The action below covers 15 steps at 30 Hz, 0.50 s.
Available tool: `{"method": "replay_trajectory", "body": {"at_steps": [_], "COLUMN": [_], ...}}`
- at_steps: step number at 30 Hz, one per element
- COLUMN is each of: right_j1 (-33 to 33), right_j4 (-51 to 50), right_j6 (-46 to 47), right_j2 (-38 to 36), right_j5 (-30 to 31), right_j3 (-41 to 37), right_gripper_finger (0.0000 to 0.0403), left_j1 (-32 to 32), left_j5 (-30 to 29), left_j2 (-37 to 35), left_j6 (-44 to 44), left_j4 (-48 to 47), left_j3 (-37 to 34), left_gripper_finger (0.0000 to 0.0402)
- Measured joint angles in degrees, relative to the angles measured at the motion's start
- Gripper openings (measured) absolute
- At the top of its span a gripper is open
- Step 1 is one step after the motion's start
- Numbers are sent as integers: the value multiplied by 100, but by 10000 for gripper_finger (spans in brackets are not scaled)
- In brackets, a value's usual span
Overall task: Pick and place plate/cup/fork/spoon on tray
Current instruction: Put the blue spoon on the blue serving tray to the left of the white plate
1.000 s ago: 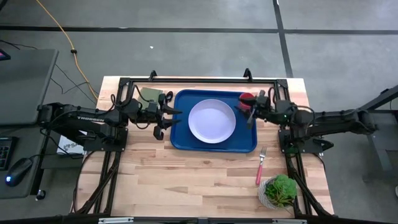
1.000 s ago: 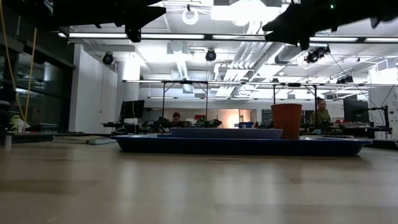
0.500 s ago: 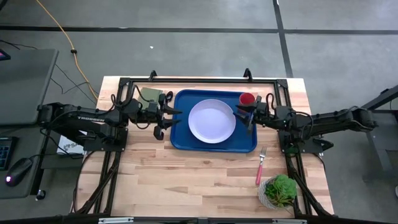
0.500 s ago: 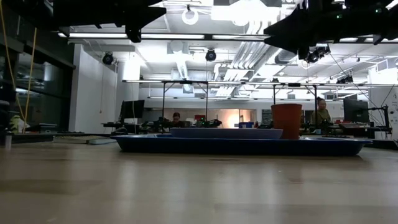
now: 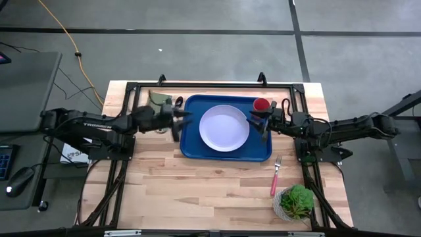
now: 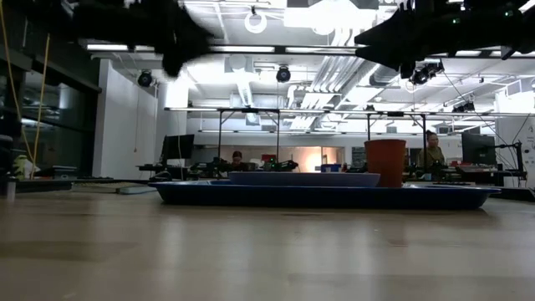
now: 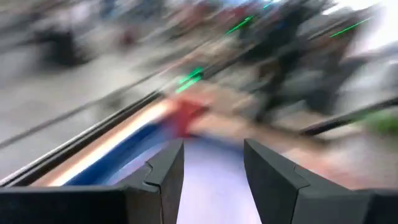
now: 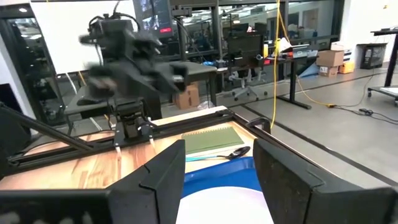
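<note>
Right gripper (image 5: 260, 123), fingers spread and empty, hovers over the blue tray (image 5: 191, 148) beside the red cup (image 5: 262, 104) and plate (image 5: 224, 128). Left gripper (image 5: 176, 120), also parted, blurs at the tray's opposite edge. Next, the spoon by the green notebook probably needs a low, centred pinch.

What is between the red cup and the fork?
In the high view, the blue tray's corner and bare wooden table lie between the cup and the fork. The right tool hovers nearby.
</note>
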Motion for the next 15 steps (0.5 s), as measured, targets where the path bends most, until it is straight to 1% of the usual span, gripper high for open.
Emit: {"method": "replay_trajectory", "body": {"at_steps": [2,3,5,7,11,15], "right_j1": [0,0,0,0,0,0], "right_j4": [1,1,0,1,-1,-67], "right_j6": [4,4,2,4,10,17], "right_j2": [0,0,0,0,0,0], "right_j5": [25,28,25,25,25,25], "right_j3": [0,0,0,0,0,0], "right_gripper_finger": [181,181,181,181,181,181], "left_j1": [268,434,820,1233,1989,2530], "left_j5": [-672,-837,-912,-874,-587,-467], "left_j2": [60,133,354,624,1310,2013], "left_j6": [-19,-120,-382,-582,-808,-844], "left_j4": [-1205,-1698,-2523,-3155,-3770,-3802], "left_j3": [274,426,657,827,975,975], "left_gripper_finger": [145,145,145,145,145,145]}}
